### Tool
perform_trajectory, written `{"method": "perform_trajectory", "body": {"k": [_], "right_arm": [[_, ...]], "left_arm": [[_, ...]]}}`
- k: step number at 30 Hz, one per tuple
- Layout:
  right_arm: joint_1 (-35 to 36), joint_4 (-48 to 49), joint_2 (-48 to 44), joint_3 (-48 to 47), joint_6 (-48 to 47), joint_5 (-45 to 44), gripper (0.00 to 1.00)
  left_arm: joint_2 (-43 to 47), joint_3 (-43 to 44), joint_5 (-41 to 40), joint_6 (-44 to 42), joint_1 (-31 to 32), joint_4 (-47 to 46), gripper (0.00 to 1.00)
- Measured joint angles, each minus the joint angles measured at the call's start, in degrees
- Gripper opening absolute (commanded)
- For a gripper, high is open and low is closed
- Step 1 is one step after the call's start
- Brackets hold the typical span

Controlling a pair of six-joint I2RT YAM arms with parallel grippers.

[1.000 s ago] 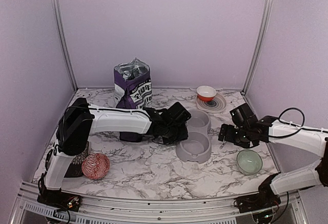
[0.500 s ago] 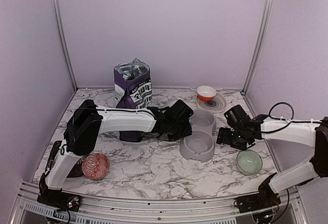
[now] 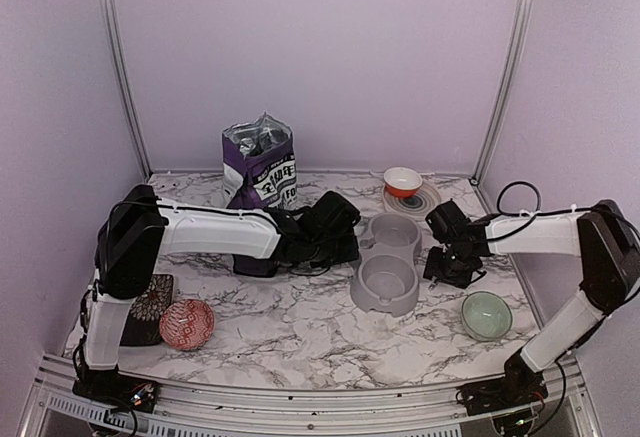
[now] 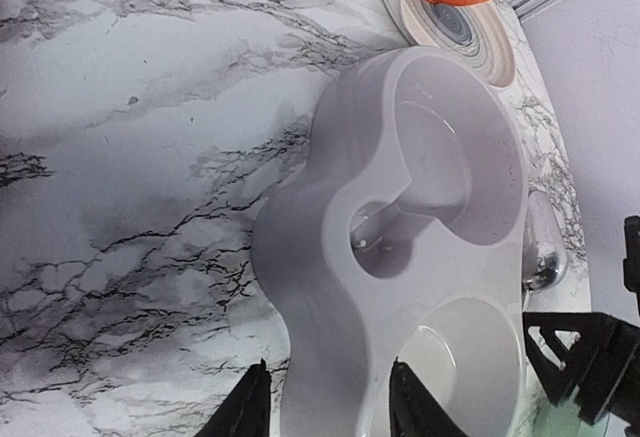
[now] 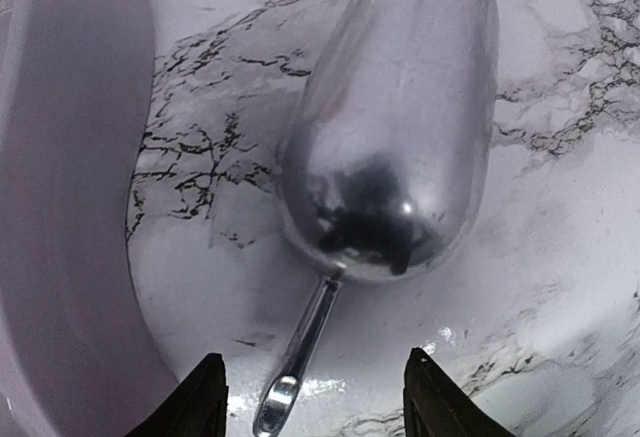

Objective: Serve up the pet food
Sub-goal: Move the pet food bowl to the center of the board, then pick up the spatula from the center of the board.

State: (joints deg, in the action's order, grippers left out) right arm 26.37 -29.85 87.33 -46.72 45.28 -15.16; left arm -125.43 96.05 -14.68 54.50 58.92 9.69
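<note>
Showing darkly inside the open bag (image 3: 262, 182), pet food (image 3: 258, 141), indistinct.

A grey double feeder (image 3: 388, 265) sits mid-table on the marbled top (image 3: 300, 307). From it, a purple food bag (image 3: 260, 172) stands at eleven o'clock. An orange bowl (image 3: 402, 180) on a striped plate (image 3: 428, 202) is at one. A steel scoop (image 5: 395, 127) lies just beside at three, a green bowl (image 3: 486, 314) at four, and a red patterned bowl (image 3: 186, 323) at eight.
</note>
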Motion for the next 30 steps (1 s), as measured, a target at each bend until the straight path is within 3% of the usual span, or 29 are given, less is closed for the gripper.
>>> {"method": "perform_trajectory", "body": {"k": [7,12,16,24,30], "right_arm": [[-2.29,0.46,5.14,-2.67,-1.16,-0.74,0.48],[-2.75,0.81,7.41,-4.02,-2.49,-0.87,0.32],[-4.00,1.66,7.82,-4.13,-3.30,-0.90,0.26],[-4.96,3.26,8.33,-4.26,-4.92,-0.85,0.01],[-6.78,2.84,7.43,-3.96,-6.38,-0.76,0.00]], "left_arm": [[6.56,-8.44,-0.66,-5.16,0.00,-7.06,0.40],[8.83,-15.10,-0.15,-7.69,0.00,-12.57,0.40],[9.66,-19.32,0.87,-9.18,0.02,-16.02,0.40],[11.23,-21.86,1.18,-11.56,0.07,-18.56,0.41],[13.03,-22.36,1.18,-13.22,0.07,-20.15,0.40]]}}
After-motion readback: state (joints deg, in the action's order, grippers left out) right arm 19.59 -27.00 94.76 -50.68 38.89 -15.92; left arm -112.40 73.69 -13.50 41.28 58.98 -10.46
